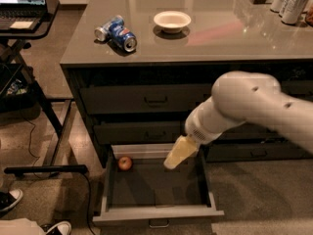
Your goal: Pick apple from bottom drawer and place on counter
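The apple [125, 163] is small, round and red-orange. It lies in the back left corner of the open bottom drawer [157, 214], on its dark floor. My white arm reaches in from the right. My pale yellowish gripper [175, 156] points down and to the left over the back of the drawer, a short way to the right of the apple and not touching it. The glossy grey-brown counter [220, 35] spans the top of the cabinet above.
Two blue cans [116, 32] and a white bowl [172, 21] sit on the counter, with several cans [292, 3] at its back right. A black desk with a laptop [23, 4] stands at the left. Shoes [11, 199] show at the bottom left.
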### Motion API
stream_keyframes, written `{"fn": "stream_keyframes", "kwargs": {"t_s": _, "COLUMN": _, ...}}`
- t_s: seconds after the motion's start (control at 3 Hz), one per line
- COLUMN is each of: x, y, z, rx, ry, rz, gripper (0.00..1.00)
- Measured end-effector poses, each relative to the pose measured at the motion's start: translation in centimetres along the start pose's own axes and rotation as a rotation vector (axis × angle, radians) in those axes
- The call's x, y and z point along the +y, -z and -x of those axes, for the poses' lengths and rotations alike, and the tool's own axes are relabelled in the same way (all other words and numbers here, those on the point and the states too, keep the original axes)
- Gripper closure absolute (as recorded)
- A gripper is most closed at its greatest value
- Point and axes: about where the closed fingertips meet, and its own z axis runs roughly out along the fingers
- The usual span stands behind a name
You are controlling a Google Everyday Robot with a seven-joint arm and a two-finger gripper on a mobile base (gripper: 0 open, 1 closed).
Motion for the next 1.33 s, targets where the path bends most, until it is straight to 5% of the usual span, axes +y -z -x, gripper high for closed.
{"fn": "stream_keyframes", "kwargs": {"t_s": 0.33, "x": 0.5, "y": -5.8, "z": -1.7, "rx": -0.051, "ry": -0.064, "rz": 0.008, "gripper": 0.00}}
{"fn": "stream_keyframes", "kwargs": {"t_s": 0.67, "x": -0.9, "y": -6.1, "z": -0.2, "rx": -0.117, "ry": -0.070, "rz": -0.043, "gripper": 0.00}}
{"fn": "stream_keyframes", "kwargs": {"t_s": 1.33, "x": -0.9, "y": -8.5, "z": -1.4, "rx": -0.115, "ry": -0.105, "rz": -0.038, "gripper": 0.00}}
